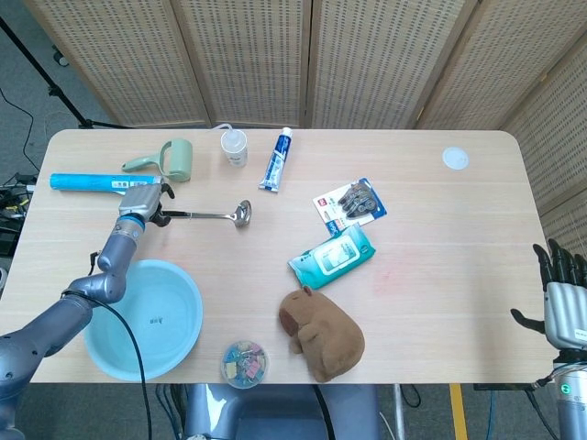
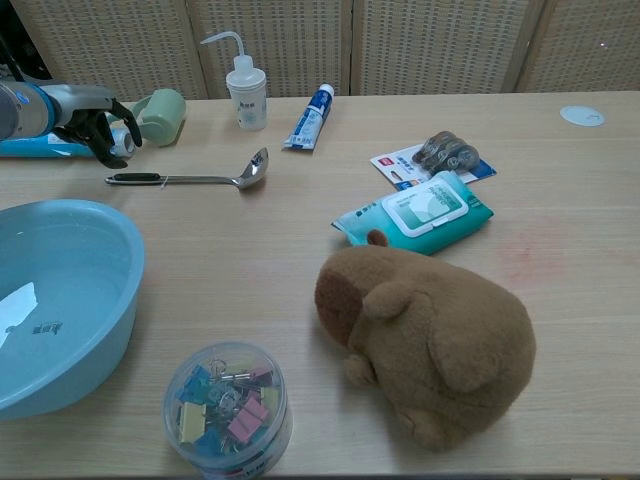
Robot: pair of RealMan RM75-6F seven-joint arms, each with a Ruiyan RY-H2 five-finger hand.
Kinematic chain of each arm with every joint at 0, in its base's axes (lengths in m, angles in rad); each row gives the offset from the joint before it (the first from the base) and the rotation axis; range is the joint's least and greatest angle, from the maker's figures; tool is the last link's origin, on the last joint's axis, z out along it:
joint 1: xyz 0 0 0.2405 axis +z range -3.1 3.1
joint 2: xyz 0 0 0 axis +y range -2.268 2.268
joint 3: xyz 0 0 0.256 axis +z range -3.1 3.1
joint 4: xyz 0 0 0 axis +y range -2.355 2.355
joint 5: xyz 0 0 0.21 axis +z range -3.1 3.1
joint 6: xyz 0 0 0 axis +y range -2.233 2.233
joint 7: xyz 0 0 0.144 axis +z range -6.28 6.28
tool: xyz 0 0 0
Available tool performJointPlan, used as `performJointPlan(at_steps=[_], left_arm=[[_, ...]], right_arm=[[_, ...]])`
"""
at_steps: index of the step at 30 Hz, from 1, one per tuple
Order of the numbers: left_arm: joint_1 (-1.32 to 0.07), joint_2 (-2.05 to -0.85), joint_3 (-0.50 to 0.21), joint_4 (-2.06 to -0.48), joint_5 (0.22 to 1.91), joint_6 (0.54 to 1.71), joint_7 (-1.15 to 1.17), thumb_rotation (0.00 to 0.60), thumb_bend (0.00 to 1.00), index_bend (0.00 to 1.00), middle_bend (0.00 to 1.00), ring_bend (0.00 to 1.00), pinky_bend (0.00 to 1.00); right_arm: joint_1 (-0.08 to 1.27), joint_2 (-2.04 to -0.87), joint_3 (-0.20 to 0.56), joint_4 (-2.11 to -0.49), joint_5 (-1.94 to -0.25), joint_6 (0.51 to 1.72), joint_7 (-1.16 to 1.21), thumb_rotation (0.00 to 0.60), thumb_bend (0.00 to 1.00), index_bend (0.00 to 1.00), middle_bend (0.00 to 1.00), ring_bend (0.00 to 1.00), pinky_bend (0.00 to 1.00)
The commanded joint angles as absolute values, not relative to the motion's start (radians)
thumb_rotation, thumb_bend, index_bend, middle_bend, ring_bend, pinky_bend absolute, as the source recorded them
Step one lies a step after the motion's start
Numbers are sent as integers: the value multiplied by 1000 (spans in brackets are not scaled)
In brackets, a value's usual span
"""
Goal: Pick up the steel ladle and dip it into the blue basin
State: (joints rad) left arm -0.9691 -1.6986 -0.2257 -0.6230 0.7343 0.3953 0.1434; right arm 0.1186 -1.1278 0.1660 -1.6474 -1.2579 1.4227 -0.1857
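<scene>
The head view looks steeply down, taking in the whole counter [image 1: 440, 275]. The chest view sits low and close at the near edge, facing across; both share the left hand [image 1: 144, 201] and the ladle [image 2: 190, 177] beside it.

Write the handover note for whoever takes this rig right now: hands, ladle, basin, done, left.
Left hand: above the ladle's handle end, fingers curled down, holding nothing.
Right hand: open, off the table's right edge.
Ladle: flat on the table, bowl toward the toothpaste.
Blue basin: near left corner; nothing seen in it.
Done: approach only.
Left: grasp the handle, lift, dip into the basin.
</scene>
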Motion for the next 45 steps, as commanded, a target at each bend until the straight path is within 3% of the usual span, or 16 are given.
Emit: performJointPlan(at_steps=[1, 21, 45], left_arm=[[-977, -1754, -234, -538, 771, 359, 100, 600, 315, 367, 990, 937, 1000], [-1016, -1901, -282, -285, 920, 250, -56, 600, 321, 418, 990, 936, 1000], [-1054, -1974, -325, -164, 996, 188, -100, 600, 364, 472, 991, 937, 1000]], right_arm=[[121, -1130, 167, -1643, -1251, 1417, -188, 600, 0, 0, 0, 0, 0], [130, -1135, 170, -1633, -1225, 1398, -196, 600, 0, 0, 0, 0, 0], [132, -1133, 163, -1649, -1227, 1399, -207, 600, 0, 0, 0, 0, 0]])
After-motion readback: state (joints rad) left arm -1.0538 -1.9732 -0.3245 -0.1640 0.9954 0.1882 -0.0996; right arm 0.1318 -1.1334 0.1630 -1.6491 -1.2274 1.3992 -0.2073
